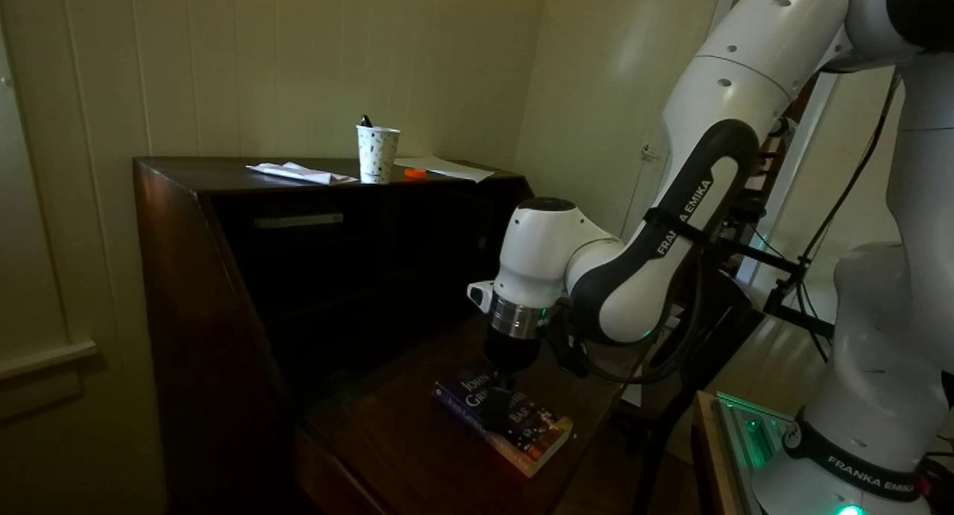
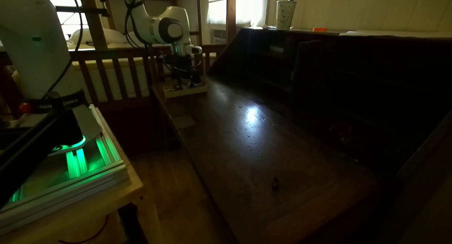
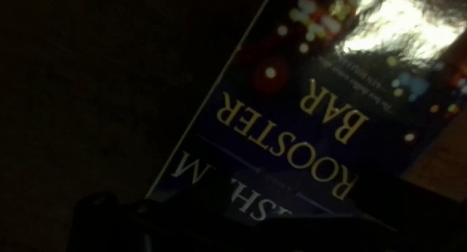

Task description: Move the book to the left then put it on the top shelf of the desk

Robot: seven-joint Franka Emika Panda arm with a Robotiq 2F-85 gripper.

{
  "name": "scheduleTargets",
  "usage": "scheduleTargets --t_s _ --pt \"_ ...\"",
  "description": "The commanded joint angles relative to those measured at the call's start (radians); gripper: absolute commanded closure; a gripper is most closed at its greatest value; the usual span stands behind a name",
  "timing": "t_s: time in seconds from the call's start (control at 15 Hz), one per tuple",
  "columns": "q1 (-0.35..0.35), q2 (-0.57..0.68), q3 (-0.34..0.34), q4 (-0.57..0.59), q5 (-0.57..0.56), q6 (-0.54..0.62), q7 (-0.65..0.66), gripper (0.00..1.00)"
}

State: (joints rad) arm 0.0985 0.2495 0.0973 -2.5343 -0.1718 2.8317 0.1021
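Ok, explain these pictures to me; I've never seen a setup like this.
The machine is a white robot arm with black jaws at its end. Two pictures come from cameras standing apart from it; the dark close-up comes from one mounted on the arm itself. A book lies on the wooden desk with the jaws reaching down over it; they are open and don't grip it. On the top shelf are a patterned cup, white papers and a small orange thing.
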Motion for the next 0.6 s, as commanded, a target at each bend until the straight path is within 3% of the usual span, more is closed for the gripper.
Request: scheduleTargets --t_s 0.0,0.53 --pt "0.013 0.069 0.033 0.044 0.058 0.006 -0.058 0.0" --pt "0.145 0.118 0.012 0.185 -0.018 -0.054 0.002 0.0"
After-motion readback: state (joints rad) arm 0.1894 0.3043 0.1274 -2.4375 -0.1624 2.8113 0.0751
